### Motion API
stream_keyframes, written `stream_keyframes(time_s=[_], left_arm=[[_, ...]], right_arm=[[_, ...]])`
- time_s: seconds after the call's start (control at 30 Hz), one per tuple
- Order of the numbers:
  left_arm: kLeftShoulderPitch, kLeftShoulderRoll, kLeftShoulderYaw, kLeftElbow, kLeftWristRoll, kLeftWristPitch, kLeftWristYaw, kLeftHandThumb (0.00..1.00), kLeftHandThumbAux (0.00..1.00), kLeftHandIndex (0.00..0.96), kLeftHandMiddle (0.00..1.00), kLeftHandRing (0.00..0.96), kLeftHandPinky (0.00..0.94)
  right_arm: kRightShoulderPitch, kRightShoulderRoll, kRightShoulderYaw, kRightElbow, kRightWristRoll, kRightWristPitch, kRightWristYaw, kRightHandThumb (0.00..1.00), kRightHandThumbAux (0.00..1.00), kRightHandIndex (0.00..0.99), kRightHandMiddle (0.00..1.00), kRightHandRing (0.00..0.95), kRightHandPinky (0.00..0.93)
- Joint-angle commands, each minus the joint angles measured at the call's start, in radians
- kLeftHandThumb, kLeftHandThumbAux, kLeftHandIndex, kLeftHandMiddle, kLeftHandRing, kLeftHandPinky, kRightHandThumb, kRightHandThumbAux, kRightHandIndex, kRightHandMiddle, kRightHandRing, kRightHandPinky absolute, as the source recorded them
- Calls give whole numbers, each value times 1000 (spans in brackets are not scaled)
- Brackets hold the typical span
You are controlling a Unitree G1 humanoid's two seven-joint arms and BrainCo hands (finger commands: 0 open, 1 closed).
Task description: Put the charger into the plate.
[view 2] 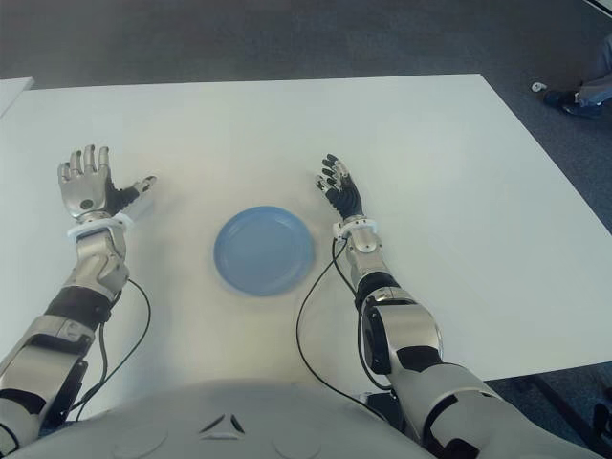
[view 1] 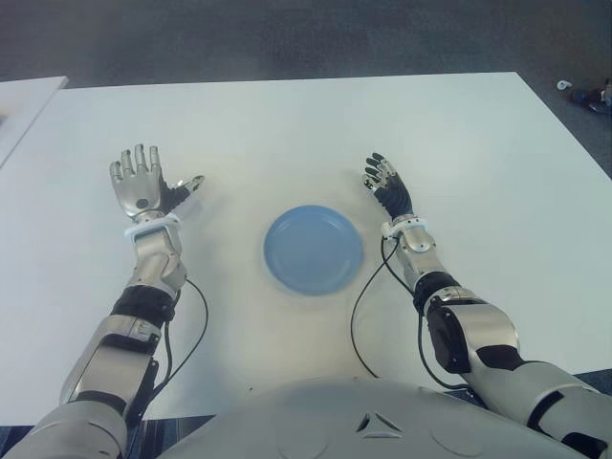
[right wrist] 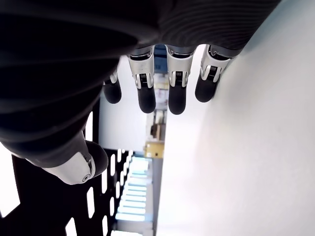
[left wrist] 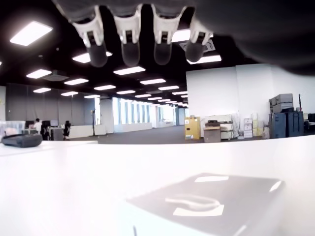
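- Looking down from the head camera, we've got a white tabletop (view 1: pixel 287 124) with a round blue plate (view 1: pixel 314 249) sitting near its middle, right between the two arms.
- Left hand (view 1: pixel 141 185) shows well to the left of the plate, back of the hand up toward the camera, fingers spread and thumb pointing out toward the plate side, holding nothing.
- Right hand (view 1: pixel 385 182) shows just off the plate's far right rim, turned edge-on, fingers loosely extended and apart, nothing in its grasp either.
- Over to the left wrist view: four fingertips (left wrist: pixel 125 44) hang straight and separated, with open office space beyond them.
- Same view, a flat dark-grey object (left wrist: pixel 211 196) lies on the white surface close to the camera, a pale curved mark on its top face; what it is I cannot tell, and whether it is the charger I cannot say.
- Right wrist view agrees with the eye views: fingers (right wrist: pixel 174 91) straight and separated, thumb (right wrist: pixel 81 164) held off to one side, bare white surface next to them.
- Plate holds nothing at this point; its blue surface is bare.
- No charger can be picked out in either eye view, neither on the plate nor in either hand.
- Black cables (view 1: pixel 359 316) trail from both forearms across the tabletop toward the robot's body.
- Dark carpeted floor (view 1: pixel 287 38) runs beyond the far edge.
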Motion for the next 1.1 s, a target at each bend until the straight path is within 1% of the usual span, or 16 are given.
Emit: stream_keyframes(time_s=[0.03, 0.43, 1.1], left_arm=[[2, -11, -11, 26, -31, 13, -32, 158, 178, 0, 0, 0, 0], [24, -24, -26, 17, -80, 51, -90, 145, 178, 0, 0, 0, 0], [-27, -36, -49, 176, -182, -41, -94, 166, 178, 0, 0, 0, 0]], right_arm=[[67, 26, 3, 62, -7, 77, 18, 152, 652, 19, 137, 113, 76], [66, 26, -1, 62, -3, 77, 26, 148, 654, 19, 135, 109, 71], [66, 26, -8, 60, -4, 74, 25, 138, 663, 16, 145, 114, 58]])
